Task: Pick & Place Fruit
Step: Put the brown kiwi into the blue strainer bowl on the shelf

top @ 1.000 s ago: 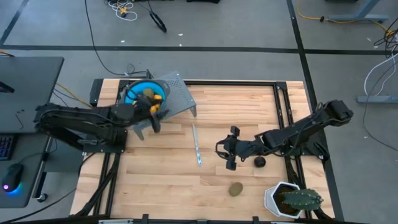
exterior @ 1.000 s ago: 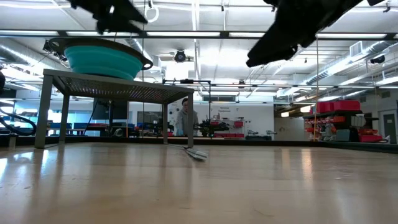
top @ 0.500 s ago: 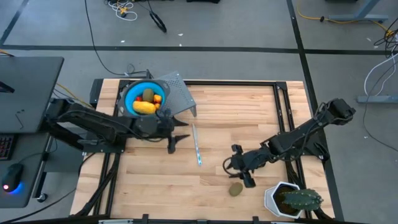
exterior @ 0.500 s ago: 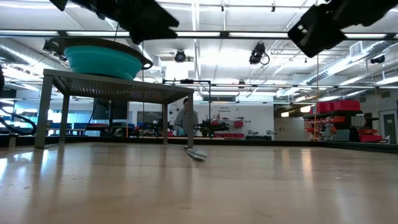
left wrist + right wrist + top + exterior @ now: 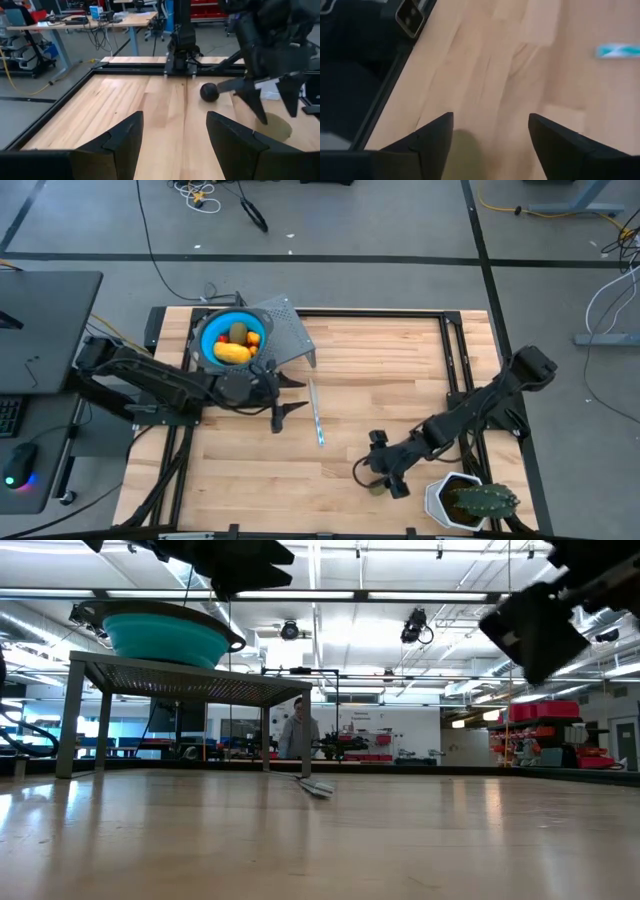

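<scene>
1. Fruit is split between two places: a yellow oblong piece, an olive kiwi-like piece and tiny orange-red balls sit in the blue bowl on a raised metal stand; another kiwi-like oval lies on the desk under the right gripper.
2. Right gripper hangs over that oval, jaws spread wide, nothing held.
3. Left gripper waits near the stand, jaws apart and empty.
4. Judging by looks, the oval is light, firm and rounded, so it may roll; grasping across its short middle seems safest.
5. A black ball shows only from the left wrist; from above the right arm hides it.
6. From above, the oval is mostly covered by the gripper.
</scene>
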You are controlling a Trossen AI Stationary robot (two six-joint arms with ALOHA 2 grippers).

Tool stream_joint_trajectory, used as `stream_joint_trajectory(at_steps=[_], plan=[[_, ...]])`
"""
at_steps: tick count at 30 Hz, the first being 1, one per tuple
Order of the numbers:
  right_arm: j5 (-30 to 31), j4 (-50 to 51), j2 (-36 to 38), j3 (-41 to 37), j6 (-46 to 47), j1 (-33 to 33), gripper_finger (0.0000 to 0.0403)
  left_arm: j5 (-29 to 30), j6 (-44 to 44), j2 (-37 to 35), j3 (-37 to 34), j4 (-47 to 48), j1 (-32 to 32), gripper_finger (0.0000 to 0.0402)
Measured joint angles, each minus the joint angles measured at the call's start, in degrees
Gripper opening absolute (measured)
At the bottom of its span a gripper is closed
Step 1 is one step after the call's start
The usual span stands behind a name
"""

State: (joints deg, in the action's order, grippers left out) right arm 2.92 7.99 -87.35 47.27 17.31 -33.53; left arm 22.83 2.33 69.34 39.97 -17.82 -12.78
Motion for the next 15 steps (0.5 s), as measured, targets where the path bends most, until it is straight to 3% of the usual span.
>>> stream_joint_trajectory(at_steps=[6,15], plan=[[-3.6,-0.7,-2.5,0.0,1.9,-3.0,0.0275,0.0,0.0,0.0,0.0,-0.1,-1.1,0.0226],[1.8,0.3,-5.2,0.0,1.7,-7.1,0.0275,0.0,0.4,0.0,0.0,0.3,-1.1,0.0226]])
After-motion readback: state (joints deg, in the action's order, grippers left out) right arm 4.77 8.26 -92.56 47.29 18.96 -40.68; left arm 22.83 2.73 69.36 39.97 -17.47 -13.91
